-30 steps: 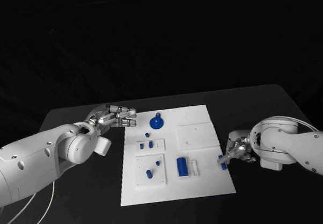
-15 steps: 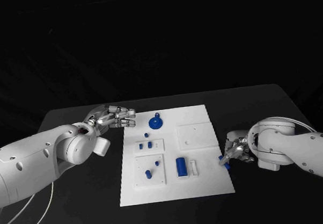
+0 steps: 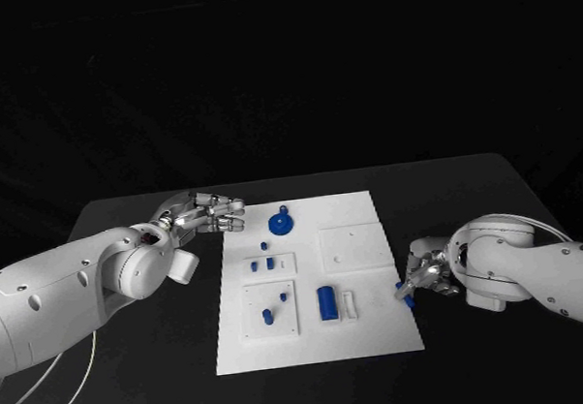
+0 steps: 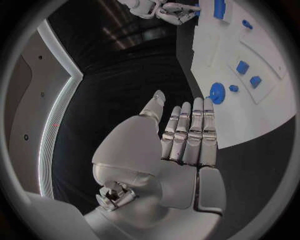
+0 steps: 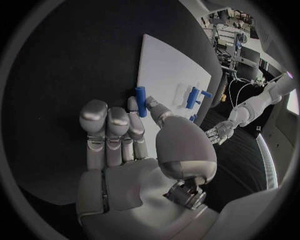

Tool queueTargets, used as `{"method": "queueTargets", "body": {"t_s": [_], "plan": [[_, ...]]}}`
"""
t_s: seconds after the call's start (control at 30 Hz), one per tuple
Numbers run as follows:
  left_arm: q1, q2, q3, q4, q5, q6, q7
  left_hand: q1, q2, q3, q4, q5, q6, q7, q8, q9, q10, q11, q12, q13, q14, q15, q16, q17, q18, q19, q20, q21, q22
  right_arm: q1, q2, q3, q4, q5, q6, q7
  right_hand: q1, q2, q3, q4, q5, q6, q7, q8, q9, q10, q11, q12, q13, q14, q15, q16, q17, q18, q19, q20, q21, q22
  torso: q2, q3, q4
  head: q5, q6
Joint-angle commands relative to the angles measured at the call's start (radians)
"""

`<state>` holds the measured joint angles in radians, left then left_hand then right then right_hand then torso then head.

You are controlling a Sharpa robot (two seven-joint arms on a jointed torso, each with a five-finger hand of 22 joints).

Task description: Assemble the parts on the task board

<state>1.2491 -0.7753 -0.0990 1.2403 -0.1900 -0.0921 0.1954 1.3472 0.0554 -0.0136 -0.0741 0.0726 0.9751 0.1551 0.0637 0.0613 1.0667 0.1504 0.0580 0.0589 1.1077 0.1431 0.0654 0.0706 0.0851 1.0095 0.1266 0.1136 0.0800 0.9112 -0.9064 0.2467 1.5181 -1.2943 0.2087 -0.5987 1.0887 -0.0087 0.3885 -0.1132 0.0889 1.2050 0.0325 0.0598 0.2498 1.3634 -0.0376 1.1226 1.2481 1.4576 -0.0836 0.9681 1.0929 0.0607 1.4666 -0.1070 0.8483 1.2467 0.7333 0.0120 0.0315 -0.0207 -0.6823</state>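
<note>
The white board [image 3: 314,277] lies flat in the middle of the black surface [image 3: 141,374]. Small blue parts sit on it. A round part [image 3: 281,224] with a little stem is near the far end. A long block [image 3: 327,301] stands nearer the robot, beside a white holder. Two small pegs [image 3: 262,263] sit side by side in a raised plate between them.

The left hand [image 3: 206,212] is over the surface just beside the board's far left corner. Its fingers [image 4: 190,132] are straight and pressed together side by side, and it holds nothing.

The right hand [image 3: 429,273] is at the board's right edge, near the robot's end. It pinches a small blue piece [image 5: 140,94] between its thumb and a finger. The piece sits right at the board's edge. The other fingers [image 5: 103,132] are curled, close together.
</note>
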Motion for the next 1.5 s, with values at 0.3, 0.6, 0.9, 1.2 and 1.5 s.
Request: {"method": "queueTargets", "body": {"t_s": [0.3,0.6,0.9,1.2,1.5], "plan": [[0.000,0.003,0.001,0.002,0.001,0.023,-0.001,-0.010,0.005,0.000,-0.001,0.003,0.003,0.001,-0.002,0.000,-0.005,-0.001,0.001,0.001,-0.006,-0.002,-0.003,0.001,-0.018,-0.006,0.001,-0.002,0.000,-0.013,-0.042,0.030,0.015,0.020,-0.151,-0.017,-0.009,-0.034,-0.035,0.054,-0.016,0.031,-0.008,0.003,0.003,0.015,-0.010,0.019,0.011,0.006,-0.009,0.011,0.004,-0.008,0.059,-0.008,0.025,0.007,-0.002,-0.0010,-0.0029,-0.006,0.010],[0.000,0.006,0.001,0.000,0.002,0.023,-0.003,-0.009,0.004,0.001,-0.002,0.003,0.002,0.000,-0.002,0.000,-0.004,-0.001,0.001,0.001,-0.006,-0.002,-0.003,0.001,-0.018,-0.006,0.001,-0.002,0.000,-0.011,-0.072,0.060,0.072,0.050,-0.235,-0.010,0.003,-0.033,-0.051,0.082,-0.035,0.048,-0.012,0.004,-0.009,0.025,-0.011,0.021,0.017,0.006,-0.009,0.016,-0.002,-0.012,0.059,-0.009,0.032,0.005,0.000,0.0002,-0.0012,-0.011,0.010],[0.000,0.009,0.001,0.001,0.002,0.018,-0.001,-0.010,0.003,0.001,-0.001,0.004,0.000,0.001,-0.002,0.000,-0.005,0.000,0.001,0.001,-0.005,-0.002,-0.003,0.001,-0.018,-0.005,0.001,-0.001,0.000,-0.011,-0.057,0.056,0.134,0.080,-0.268,-0.007,-0.002,-0.044,-0.062,0.102,-0.039,0.052,-0.013,0.004,-0.015,0.026,-0.011,0.018,0.018,0.005,-0.010,0.016,-0.003,-0.012,0.059,-0.011,0.031,0.003,0.000,-0.0018,-0.0014,-0.018,0.008],[0.000,0.012,0.001,0.010,0.003,0.011,0.004,-0.010,0.004,0.001,-0.001,0.004,-0.006,0.001,-0.003,0.000,-0.007,0.000,0.001,0.002,-0.006,-0.002,-0.003,0.001,-0.017,-0.005,0.001,-0.001,0.000,-0.033,0.002,0.026,0.144,0.089,-0.277,-0.009,0.009,-0.038,-0.077,0.109,-0.038,0.053,-0.012,0.004,-0.021,0.026,-0.012,0.014,0.020,0.005,-0.010,0.014,-0.004,-0.012,0.058,-0.011,0.030,0.000,0.000,-0.0014,0.0023,-0.027,0.009],[0.000,0.013,0.001,0.016,0.009,0.015,0.005,-0.012,0.005,0.001,0.000,0.003,-0.008,0.001,-0.003,0.000,-0.007,0.000,0.001,0.002,-0.005,-0.002,-0.003,0.001,-0.017,-0.004,0.001,-0.001,0.000,-0.041,0.053,-0.002,0.128,0.075,-0.257,-0.021,0.008,-0.015,-0.102,0.088,-0.031,0.053,-0.013,0.004,-0.019,0.025,-0.013,0.008,0.018,0.003,-0.011,0.008,-0.011,-0.011,0.058,-0.011,0.023,-0.008,0.001,-0.0003,0.0010,-0.023,0.008]]}}
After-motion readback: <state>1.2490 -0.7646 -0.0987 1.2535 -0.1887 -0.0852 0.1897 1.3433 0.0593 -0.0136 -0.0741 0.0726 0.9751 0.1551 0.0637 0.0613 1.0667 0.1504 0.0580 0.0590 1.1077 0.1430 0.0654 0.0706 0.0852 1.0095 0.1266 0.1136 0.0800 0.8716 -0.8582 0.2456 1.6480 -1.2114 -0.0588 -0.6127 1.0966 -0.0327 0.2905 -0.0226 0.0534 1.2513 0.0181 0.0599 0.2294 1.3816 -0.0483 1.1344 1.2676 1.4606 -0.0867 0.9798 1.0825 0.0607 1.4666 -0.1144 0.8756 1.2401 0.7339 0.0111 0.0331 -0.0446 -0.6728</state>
